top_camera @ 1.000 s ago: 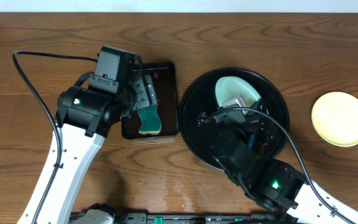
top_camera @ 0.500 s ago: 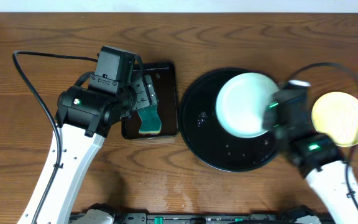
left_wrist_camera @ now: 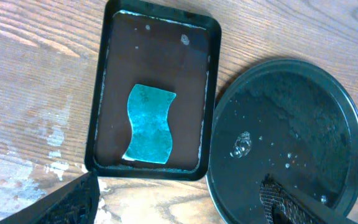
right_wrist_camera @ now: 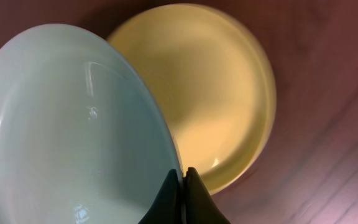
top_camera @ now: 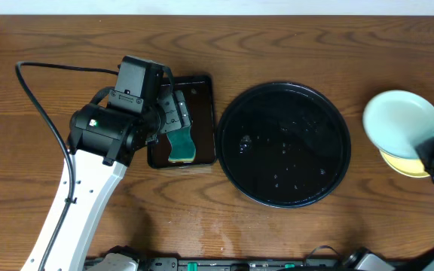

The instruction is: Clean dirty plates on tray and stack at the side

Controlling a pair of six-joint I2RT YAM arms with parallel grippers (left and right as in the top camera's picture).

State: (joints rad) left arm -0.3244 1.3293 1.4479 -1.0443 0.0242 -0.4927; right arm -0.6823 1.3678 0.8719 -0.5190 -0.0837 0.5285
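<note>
My right gripper [right_wrist_camera: 182, 177] is shut on the rim of a pale mint plate [top_camera: 402, 123], which shows large in the right wrist view [right_wrist_camera: 67, 130]. It holds the plate above and partly over the yellow plate [top_camera: 407, 162], which lies on the wood at the far right [right_wrist_camera: 210, 93]. The big round black tray [top_camera: 283, 143] in the middle holds only water drops; it also shows in the left wrist view [left_wrist_camera: 284, 137]. My left gripper [left_wrist_camera: 179, 205] is open and empty, above the near edge of the small rectangular tray [top_camera: 198, 84]. A third plate is out of view.
The small rectangular black tray [left_wrist_camera: 154, 93] holds a teal sponge [left_wrist_camera: 148, 124], also seen in the overhead view [top_camera: 180, 143]. A black cable [top_camera: 44, 105] loops over the table's left side. The wood near the small tray is wet [left_wrist_camera: 55, 143].
My right arm has lifted the mint plate off the round tray and carried it right, over the yellow plate. The left arm has not moved.
</note>
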